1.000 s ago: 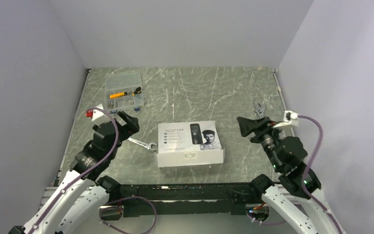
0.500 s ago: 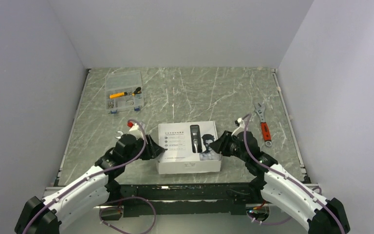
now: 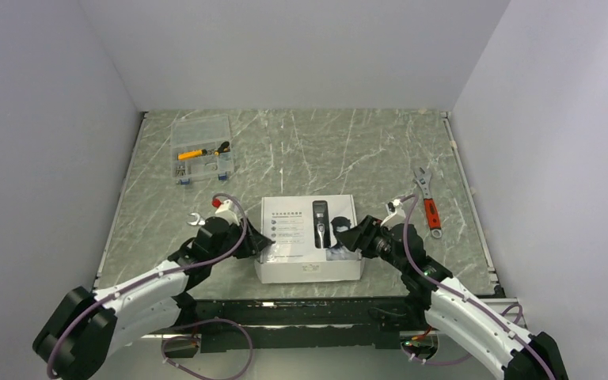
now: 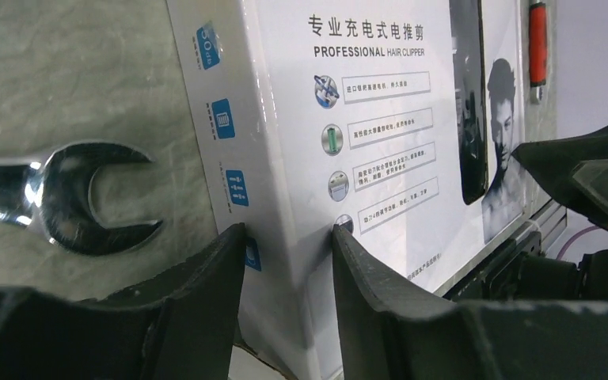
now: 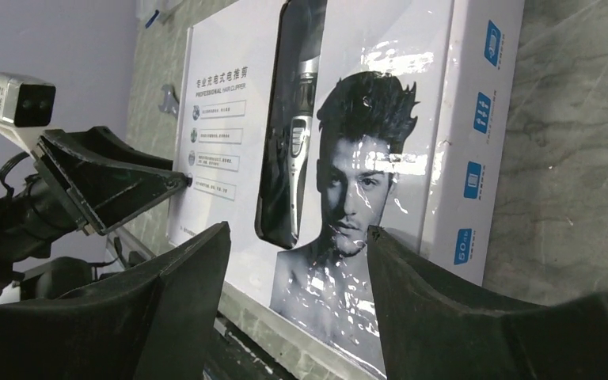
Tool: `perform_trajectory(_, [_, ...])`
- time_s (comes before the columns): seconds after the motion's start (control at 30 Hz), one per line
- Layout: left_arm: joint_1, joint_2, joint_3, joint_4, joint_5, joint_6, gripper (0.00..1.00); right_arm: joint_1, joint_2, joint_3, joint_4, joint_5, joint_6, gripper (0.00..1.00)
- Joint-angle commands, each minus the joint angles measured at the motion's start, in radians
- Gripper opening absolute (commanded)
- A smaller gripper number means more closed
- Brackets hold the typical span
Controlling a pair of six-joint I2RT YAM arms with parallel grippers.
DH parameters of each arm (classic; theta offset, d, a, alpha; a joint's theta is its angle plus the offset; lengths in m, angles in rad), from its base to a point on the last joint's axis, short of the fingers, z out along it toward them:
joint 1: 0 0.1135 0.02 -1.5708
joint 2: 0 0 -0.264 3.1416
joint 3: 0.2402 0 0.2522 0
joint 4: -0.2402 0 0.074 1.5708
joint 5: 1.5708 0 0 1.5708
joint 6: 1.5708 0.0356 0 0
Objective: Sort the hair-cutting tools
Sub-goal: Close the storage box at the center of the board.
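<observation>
A white hair clipper box [image 3: 297, 233] lies at the table's near middle, with a clipper and a man's face printed on its lid. The clipper itself and the comb attachments are out of view. My left gripper [image 3: 259, 244] sits low at the box's near left corner. In the left wrist view [image 4: 289, 229] its jaws are narrowed onto that corner of the box [image 4: 380, 119], one finger on the side face and one on the lid. My right gripper [image 3: 348, 237] is open over the near right corner, and in the right wrist view [image 5: 298, 229] its jaws straddle the printed lid [image 5: 222, 134].
A silver open-end wrench [image 3: 194, 219] lies just left of the box, close to my left fingers [image 4: 71, 198]. A red-handled adjustable wrench [image 3: 427, 204] lies at the right. A clear parts organizer [image 3: 202, 146] stands at the back left. The table's near edge is just in front of the box.
Both arms have dropped from raised positions at the sides and closed in on the box's near corners. The left jaws have narrowed onto the left corner. The box has shifted slightly.
</observation>
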Motion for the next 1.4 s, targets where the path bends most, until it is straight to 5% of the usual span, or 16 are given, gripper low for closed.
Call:
perform_trajectory(0.0, [-0.009,0.095,-0.021,-0.036,-0.005,0.013,0.45,0.003,-0.004,-0.014,-0.071,0.028,0.006,0.67])
perform_trajectory(0.17, [-0.009,-0.097,-0.030,-0.089,-0.087,0.048,0.54,0.003,-0.143,0.057,-0.218,0.120,-0.049,0.72])
perform_trajectory(0.33, [-0.010,0.055,0.046,-0.135,-0.080,0.077,0.55,0.002,-0.102,0.108,-0.342,0.225,-0.068,0.81])
perform_trajectory(0.57, [-0.010,0.229,0.004,0.010,-0.002,0.033,0.53,0.003,-0.047,0.005,-0.235,0.139,0.009,0.77])
perform_trajectory(0.87, [-0.010,0.096,-0.052,0.181,0.117,0.079,0.50,0.004,-0.076,-0.098,0.040,-0.055,0.008,0.70])
perform_trajectory(1.03, [-0.009,0.059,0.013,0.145,0.021,0.106,0.48,0.003,-0.018,-0.053,0.111,-0.015,-0.028,0.67])
perform_trajectory(1.17, [0.008,0.181,0.102,0.145,-0.073,0.137,0.48,0.003,0.166,-0.040,0.245,-0.003,-0.040,0.67])
perform_trajectory(1.37, [0.091,0.463,0.181,0.308,0.001,0.076,0.47,0.001,0.289,-0.032,0.352,0.087,-0.053,0.69])
